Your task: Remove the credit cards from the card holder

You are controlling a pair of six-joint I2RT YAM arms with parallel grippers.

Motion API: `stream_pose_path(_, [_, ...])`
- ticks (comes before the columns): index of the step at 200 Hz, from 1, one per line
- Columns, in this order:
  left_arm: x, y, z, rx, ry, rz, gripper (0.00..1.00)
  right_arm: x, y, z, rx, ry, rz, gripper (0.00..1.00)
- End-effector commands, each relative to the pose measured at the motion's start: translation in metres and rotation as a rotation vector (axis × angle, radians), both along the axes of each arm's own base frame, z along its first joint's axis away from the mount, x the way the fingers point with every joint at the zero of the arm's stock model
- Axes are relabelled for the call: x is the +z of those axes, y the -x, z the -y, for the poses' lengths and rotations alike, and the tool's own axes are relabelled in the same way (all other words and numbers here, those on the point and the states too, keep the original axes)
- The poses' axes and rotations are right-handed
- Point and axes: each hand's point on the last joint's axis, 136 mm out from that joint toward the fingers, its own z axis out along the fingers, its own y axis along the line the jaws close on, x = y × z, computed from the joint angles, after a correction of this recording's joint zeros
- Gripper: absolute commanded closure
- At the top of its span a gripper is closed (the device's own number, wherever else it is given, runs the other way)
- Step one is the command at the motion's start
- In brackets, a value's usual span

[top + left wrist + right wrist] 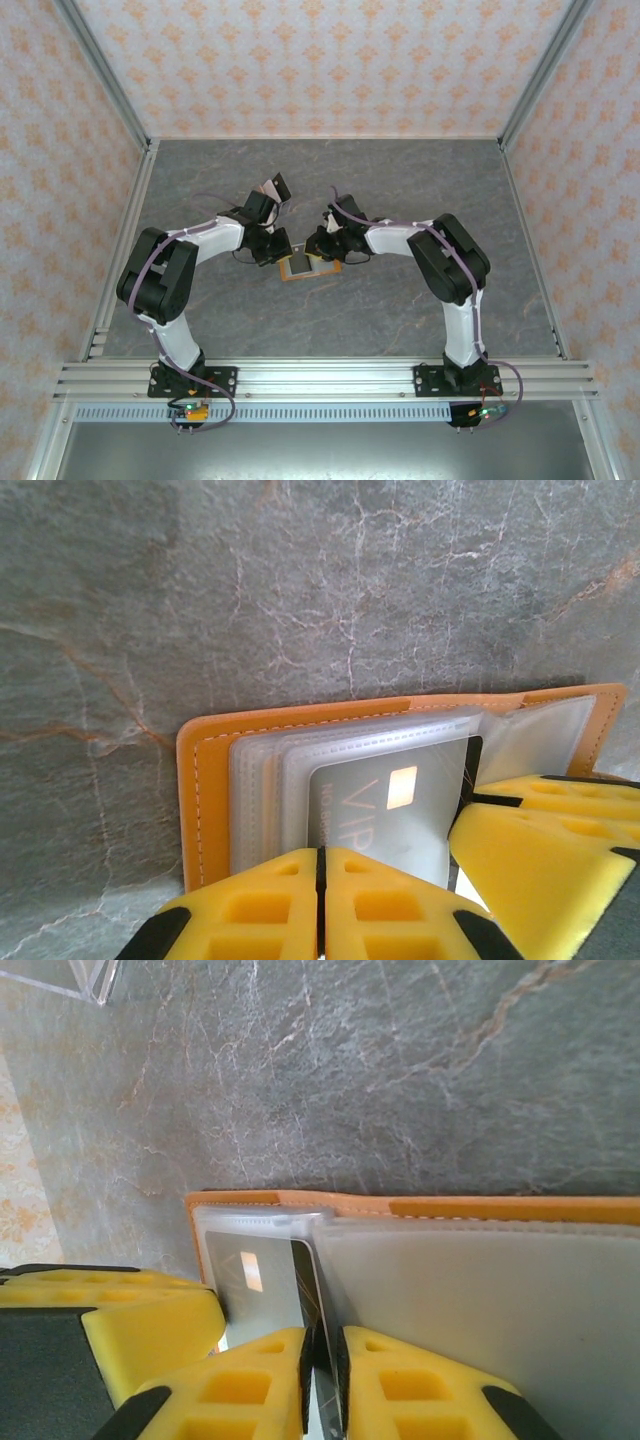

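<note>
The orange card holder [298, 271] lies open on the grey table between the two arms. Its orange rim [200, 780] frames a stack of clear plastic sleeves. A dark credit card [390, 800] marked VIP, with a gold chip, sits in the top sleeve. My left gripper [322, 880] is shut, its yellow pads together over the holder's sleeves. My right gripper [323, 1360] is closing on the edge of that black card [312, 1280], beside the holder's rim [300, 1200]. Its fingers [540, 840] stand just right of the card [327, 245].
A small clear stand [272, 187] sits behind the left arm, with its corner [85, 975] at the top left of the right wrist view. Patterned walls enclose the grey stone-look table [400, 180] on three sides.
</note>
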Motion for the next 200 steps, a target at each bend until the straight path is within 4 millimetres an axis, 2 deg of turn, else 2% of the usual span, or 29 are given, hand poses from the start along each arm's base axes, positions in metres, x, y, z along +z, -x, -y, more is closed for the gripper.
stream_pose_path(1, [-0.019, 0.010, -0.007, 0.006, -0.050, -0.059, 0.92, -0.005, 0.002, -0.006, 0.025, -0.038, -0.006, 0.84])
stream_pose_path(35, [-0.014, 0.010, -0.004, -0.003, -0.035, -0.056, 0.92, -0.002, 0.002, -0.007, 0.024, -0.062, 0.002, 0.88])
stream_pose_path(79, [0.024, -0.003, 0.003, -0.040, -0.005, 0.018, 0.89, 0.004, 0.001, -0.004, 0.013, -0.064, 0.029, 0.96])
stream_pose_path(105, [0.034, -0.003, -0.001, -0.031, -0.022, 0.037, 0.84, 0.006, -0.003, 0.002, -0.010, -0.052, 0.049, 0.97])
stream_pose_path(138, [0.021, 0.008, -0.015, -0.014, -0.081, 0.012, 0.84, 0.006, -0.004, 0.005, -0.022, -0.046, 0.059, 0.97])
stream_pose_path(200, [0.004, 0.008, -0.004, -0.013, -0.020, -0.024, 0.89, 0.003, -0.007, 0.012, -0.049, -0.013, 0.077, 0.98])
